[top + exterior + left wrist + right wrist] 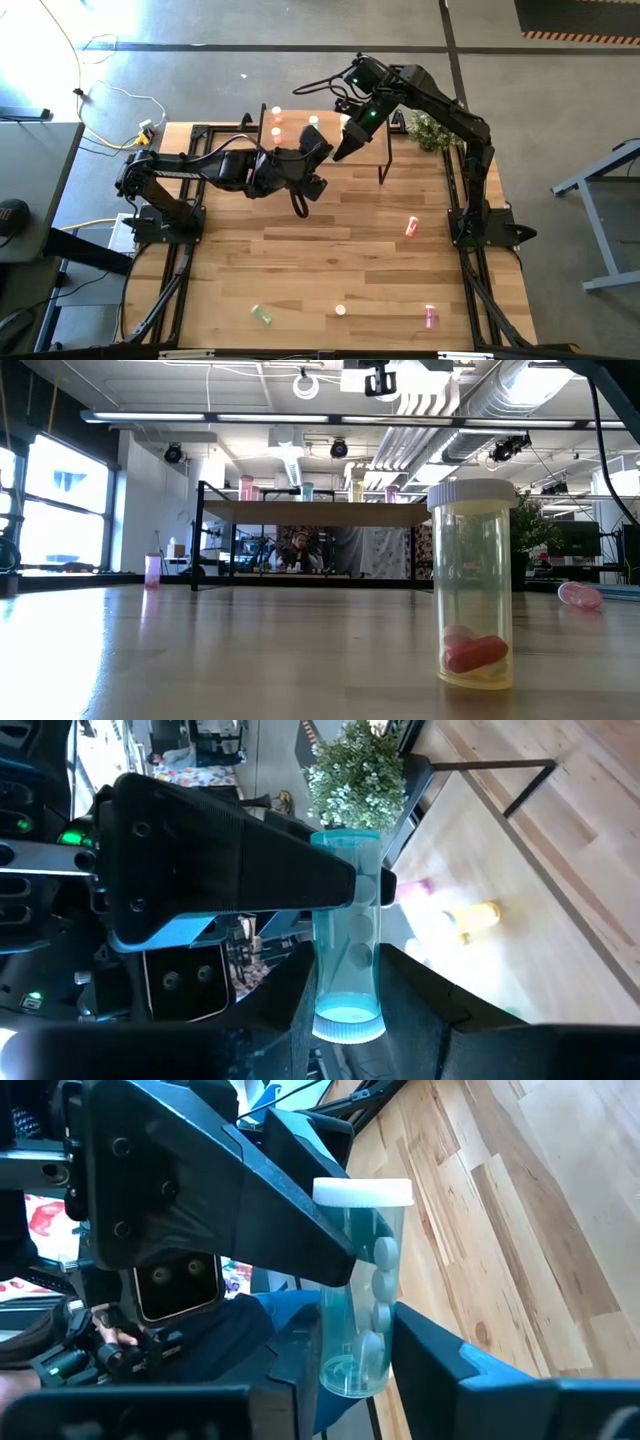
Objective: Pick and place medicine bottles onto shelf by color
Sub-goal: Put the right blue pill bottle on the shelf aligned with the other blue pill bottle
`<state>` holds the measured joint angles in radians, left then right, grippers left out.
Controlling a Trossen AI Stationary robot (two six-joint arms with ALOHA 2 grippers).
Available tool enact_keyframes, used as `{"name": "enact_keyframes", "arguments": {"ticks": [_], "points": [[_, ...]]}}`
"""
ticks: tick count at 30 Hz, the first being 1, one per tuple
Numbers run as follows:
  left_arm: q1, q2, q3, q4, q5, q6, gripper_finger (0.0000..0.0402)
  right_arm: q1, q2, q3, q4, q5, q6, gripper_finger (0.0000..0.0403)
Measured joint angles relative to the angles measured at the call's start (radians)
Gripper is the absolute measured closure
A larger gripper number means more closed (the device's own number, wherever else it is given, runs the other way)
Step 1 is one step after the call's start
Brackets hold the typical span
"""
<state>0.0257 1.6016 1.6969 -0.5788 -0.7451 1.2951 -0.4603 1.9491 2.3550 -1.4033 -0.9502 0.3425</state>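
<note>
Fingers (430, 1005) of the left gripper (350, 990): clamped on the green bottle (348, 950), one either side of its body. Fingers (455, 1365) of the right gripper (355, 1350): pressed to the same bottle from the opposite direction, so both grippers appear to hold it at once. Both meet in the upper centre of the high view, left gripper (318, 150), right gripper (345, 145), just in front of the shelf.

Green bottle: translucent blue-green cylinder, pale cap, a few pale tablets inside. Held in the air, not yet on the shelf.

Nearest loose item, low view: yellow bottle (472, 585), upright, white cap, red and pink capsules at the bottom.

Farther on the table (300, 260): pink bottle (580, 595) lying on its side at right; second pink bottle (152, 568) upright at far left. The high view shows four loose bottles across the lower half of the frame.

Far end: shelf (310, 512), light top on thin black legs, with about four bottles standing in a row on it.

Plant (430, 130): beside the shelf, upper right.

Progress, as judged: roughly halfway. Several are shelved, one is in hand, and at least four remain to fetch.
</note>
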Motion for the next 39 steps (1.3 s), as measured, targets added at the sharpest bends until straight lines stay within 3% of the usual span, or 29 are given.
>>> {"name": "enact_keyframes", "arguments": {"ticks": [11,22,28,39], "points": [[0.000,0.000,0.000,0.000,-0.001,0.017,0.0308,0.000,0.000,0.000,0.001,0.001,0.040,0.0311],[-0.002,0.002,0.000,0.001,-0.089,-0.085,0.0215,0.001,0.000,0.000,0.001,0.049,0.035,0.0312],[-0.003,0.001,0.000,0.000,-0.095,-0.220,0.0206,-0.020,0.000,0.000,0.000,0.183,-0.005,0.0312],[0.063,-0.016,0.000,-0.095,-0.073,-0.622,0.0209,-0.091,0.000,0.000,0.076,0.474,-0.139,0.0312]]}}
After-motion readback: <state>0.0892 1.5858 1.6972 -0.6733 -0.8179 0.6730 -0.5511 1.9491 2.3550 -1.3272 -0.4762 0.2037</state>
